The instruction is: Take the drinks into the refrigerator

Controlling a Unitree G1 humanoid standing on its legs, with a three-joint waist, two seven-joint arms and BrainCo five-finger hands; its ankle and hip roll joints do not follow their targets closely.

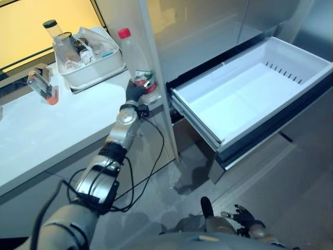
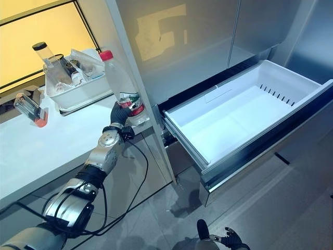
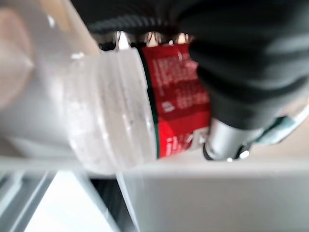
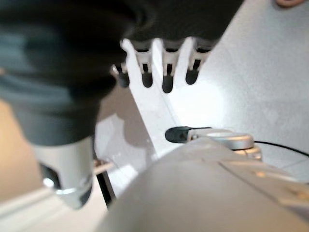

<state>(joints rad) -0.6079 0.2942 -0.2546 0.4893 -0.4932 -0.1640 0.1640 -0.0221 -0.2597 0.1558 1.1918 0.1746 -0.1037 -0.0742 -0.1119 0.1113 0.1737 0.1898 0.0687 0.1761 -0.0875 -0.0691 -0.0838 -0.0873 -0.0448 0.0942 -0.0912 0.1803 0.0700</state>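
A clear plastic bottle point(image 1: 136, 58) with a red cap and a red label stands upright at the right end of the white counter point(image 1: 47, 130). My left hand point(image 1: 135, 91) is shut round its lower part at the label point(image 3: 176, 99). Beside it, the refrigerator's white drawer point(image 1: 250, 88) stands pulled out and holds nothing. Another clear bottle point(image 1: 43, 87) with an orange end stands upright on the counter to the left. Low at the front, my right hand point(image 1: 244, 216) hangs with its fingers point(image 4: 166, 72) straight and holds nothing.
A white tub point(image 1: 91, 67) with a dark-capped bottle point(image 1: 57, 39) and other items stands at the back of the counter. The refrigerator's upright side panel point(image 1: 151, 62) rises right beside the held bottle. Grey floor point(image 1: 291, 198) lies below the drawer.
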